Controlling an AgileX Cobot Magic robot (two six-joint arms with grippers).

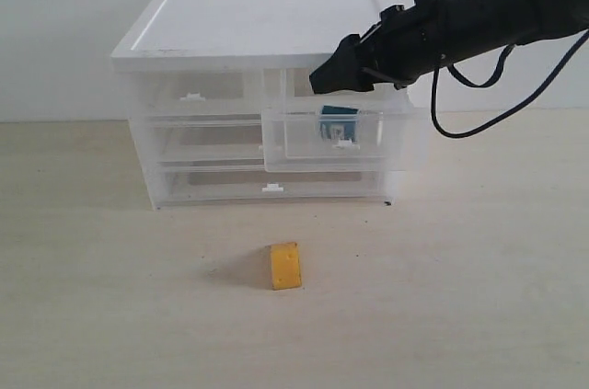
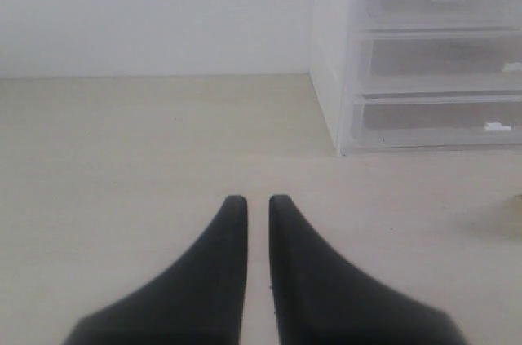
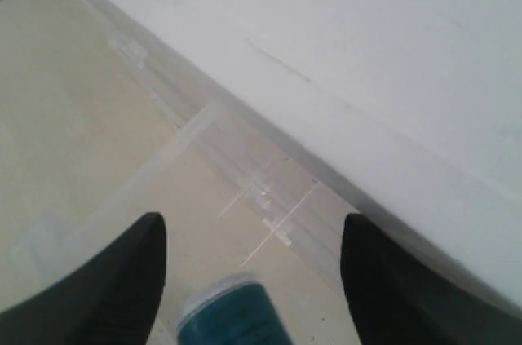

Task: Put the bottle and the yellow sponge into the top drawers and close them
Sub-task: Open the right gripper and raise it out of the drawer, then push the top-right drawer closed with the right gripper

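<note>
- Two arms on the rig; only the right one shows in the exterior view, and the left is seen only through its own wrist camera.
- Right gripper (image 1: 324, 78) hangs over the front of the pulled-out right top drawer (image 1: 294, 143), level with the cabinet (image 1: 248, 26) top edge.
- Right wrist view: right gripper (image 3: 254, 227) jaws spread wide and holding nothing. The bottle (image 3: 231, 312) sits below the gap and is blurred; no contact with either finger is visible.
- Bottle (image 1: 338, 121) is inside the open right top drawer, its blue-teal label showing through the clear front, near the white tab handle. Can't tell whether it is upright or lying.
- Left top drawer (image 1: 193, 95) is pushed in flush with the cabinet face.
- Both full-width lower drawers (image 1: 272, 177) are shut.
- Yellow sponge (image 1: 285, 266) lies on the table (image 1: 460, 269) in front of the cabinet, well apart from it and touching neither gripper.
- Left gripper (image 2: 258, 200) is held well above bare table with its jaws almost together; only a thin slit remains and nothing is in it.
- Left wrist view also catches the cabinet (image 2: 326, 51) corner with three stacked drawer fronts. The gripper is well clear of it.
- Black cable (image 1: 460, 127) loops down from the right arm, beside the cabinet.
</note>
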